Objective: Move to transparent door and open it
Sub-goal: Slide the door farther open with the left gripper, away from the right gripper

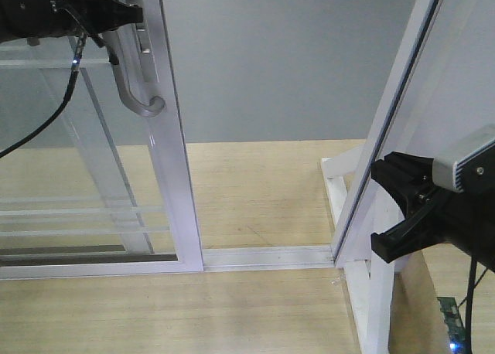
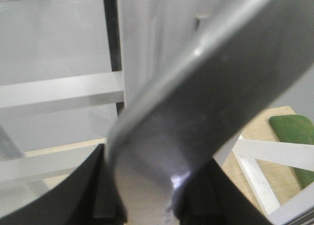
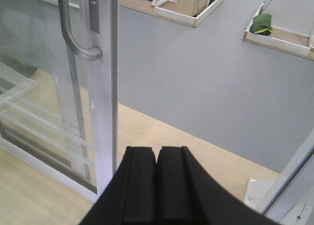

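My left gripper (image 1: 133,15), at 11 o'clock in the front view, is clamped on the handle (image 2: 206,102) of the glass door (image 1: 174,176). The wrist camera shows the grey metal bar filling the frame, seated between my two black fingers (image 2: 95,190) at 6 o'clock. A black cable (image 1: 58,110) droops from that arm across the pane.

The door stands upright at 9 o'clock in the front view. Its white edge post runs from top to floor, and thin white bars (image 1: 77,215) cross the glass low down. The handle's curved lower end sits just beside that post.

A gap lies between the door's edge and the slanted white frame (image 1: 387,130) at 3 o'clock. The floor track (image 1: 263,255) is bare between them, and grey floor (image 1: 294,60) shows beyond at 12 o'clock.

My right gripper (image 3: 157,154) hangs at 4 o'clock in the front view, just beside the white frame. Its own camera shows the two fingers pressed together with nothing between them, pointing toward the doorway. From there the door is at 10 o'clock.

A green bundle (image 3: 261,23) rests in a wooden tray (image 3: 287,38) at 2 o'clock, well apart from the door.
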Tool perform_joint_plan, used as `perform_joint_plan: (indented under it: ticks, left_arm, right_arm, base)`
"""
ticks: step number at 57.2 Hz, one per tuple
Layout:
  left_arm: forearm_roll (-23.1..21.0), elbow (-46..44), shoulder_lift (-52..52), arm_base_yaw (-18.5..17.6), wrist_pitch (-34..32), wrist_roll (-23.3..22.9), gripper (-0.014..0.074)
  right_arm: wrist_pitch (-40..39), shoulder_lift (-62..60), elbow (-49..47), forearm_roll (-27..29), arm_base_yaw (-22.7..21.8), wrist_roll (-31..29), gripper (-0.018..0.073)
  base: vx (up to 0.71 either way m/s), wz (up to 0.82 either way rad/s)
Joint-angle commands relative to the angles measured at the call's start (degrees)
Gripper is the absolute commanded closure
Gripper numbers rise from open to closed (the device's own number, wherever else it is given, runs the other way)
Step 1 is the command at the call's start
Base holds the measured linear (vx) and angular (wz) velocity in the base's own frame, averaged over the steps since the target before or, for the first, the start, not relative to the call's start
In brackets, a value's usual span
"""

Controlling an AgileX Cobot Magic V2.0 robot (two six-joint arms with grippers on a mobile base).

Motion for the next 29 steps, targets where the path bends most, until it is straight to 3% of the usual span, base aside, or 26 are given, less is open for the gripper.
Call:
perform_joint_plan:
  ticks: [1,29]
  left_arm:
    - [-0.63,-3.92,-6.01,1.09,-19.5,0.08,0.0596]
    - [-0.63,-3.92,-6.88,7.45,-19.33,0.08,0.0593]
  right_arm:
    - [-4.53,-0.67,-1.68,-0.25,-0.39,-0.5,0.0561]
    - [-3.65,-0.67,-1.68,-0.28,-0.39,-0.5,0.0561]
  base:
    - [0.0,0.0]
    - [0.0,0.0]
